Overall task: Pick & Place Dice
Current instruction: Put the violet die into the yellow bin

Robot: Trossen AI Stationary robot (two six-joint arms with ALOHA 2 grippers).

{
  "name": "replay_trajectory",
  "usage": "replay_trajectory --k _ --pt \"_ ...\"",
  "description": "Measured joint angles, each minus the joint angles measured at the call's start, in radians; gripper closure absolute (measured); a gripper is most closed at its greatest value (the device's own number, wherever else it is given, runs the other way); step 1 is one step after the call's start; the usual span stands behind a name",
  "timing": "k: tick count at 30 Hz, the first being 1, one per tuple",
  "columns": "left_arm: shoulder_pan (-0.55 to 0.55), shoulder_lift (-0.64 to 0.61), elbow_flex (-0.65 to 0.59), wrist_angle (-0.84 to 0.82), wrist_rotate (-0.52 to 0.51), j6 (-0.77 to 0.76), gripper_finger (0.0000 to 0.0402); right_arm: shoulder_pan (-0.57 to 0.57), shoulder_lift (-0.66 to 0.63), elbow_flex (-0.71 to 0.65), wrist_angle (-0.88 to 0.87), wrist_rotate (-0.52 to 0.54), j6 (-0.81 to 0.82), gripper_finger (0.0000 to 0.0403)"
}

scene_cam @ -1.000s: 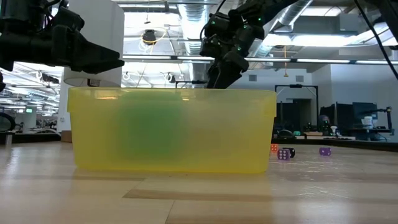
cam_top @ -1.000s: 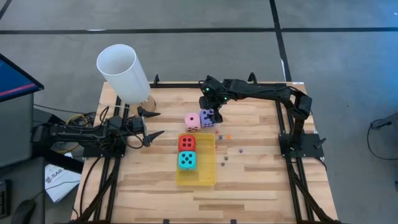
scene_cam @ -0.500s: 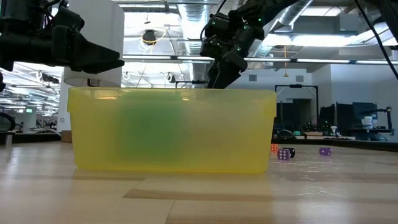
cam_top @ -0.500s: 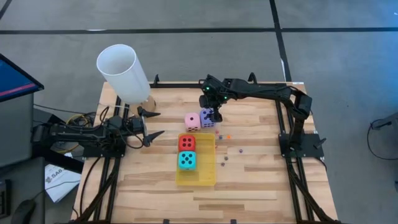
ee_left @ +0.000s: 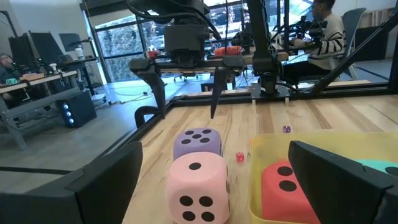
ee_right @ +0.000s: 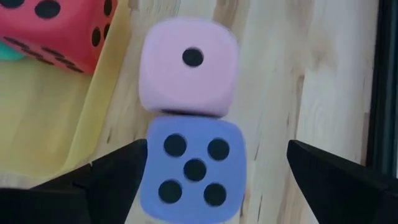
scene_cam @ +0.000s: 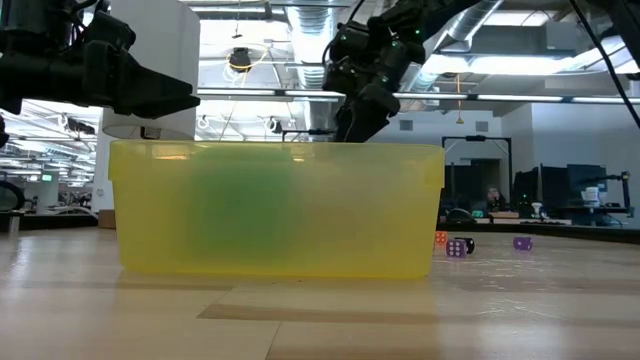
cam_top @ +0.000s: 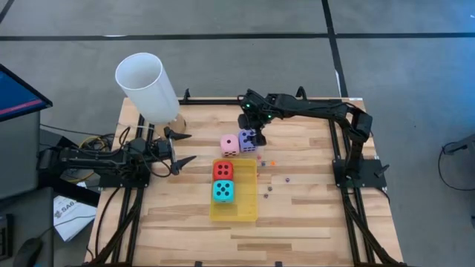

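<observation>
The purple die (cam_top: 247, 139) and the pink die (cam_top: 230, 144) stand side by side on the table, just beyond the yellow tray (cam_top: 249, 202). The red die (cam_top: 223, 171) and the cyan die (cam_top: 223, 191) sit in the tray. My right gripper (cam_top: 253, 130) is open and points down over the purple die (ee_right: 194, 168); its fingers are well above the top of the die. My left gripper (cam_top: 191, 147) is open and empty at the table's left side, level and facing the dice. Tiny coloured pieces (cam_top: 272, 162) lie to the right of the tray.
A tall white cylinder (cam_top: 147, 87) stands at the table's far left corner. More tiny pieces (cam_top: 286, 178) lie scattered between the tray and the right arm's base (cam_top: 358, 170). In the low view the tray's wall (scene_cam: 280, 210) hides the dice.
</observation>
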Motion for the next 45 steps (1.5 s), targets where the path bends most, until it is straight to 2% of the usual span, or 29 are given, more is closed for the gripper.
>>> replay_trajectory --k 12,19,36,45 --pt "0.000 0.000 0.000 0.000 0.000 0.000 0.0009 -0.008 0.018 0.000 0.017 -0.007 0.090 0.0021" --pt "0.000 0.000 0.000 0.000 0.000 -0.002 0.0009 -0.031 0.070 -0.021 0.032 -0.101 0.085 0.0021" --pt "0.000 0.000 0.000 0.000 0.000 -0.002 0.0009 -0.040 0.079 -0.018 -0.011 -0.105 0.081 0.0021" --pt "0.000 0.000 0.000 0.000 0.000 -0.003 0.0009 -0.041 0.076 -0.066 0.039 -0.107 0.121 0.0021"
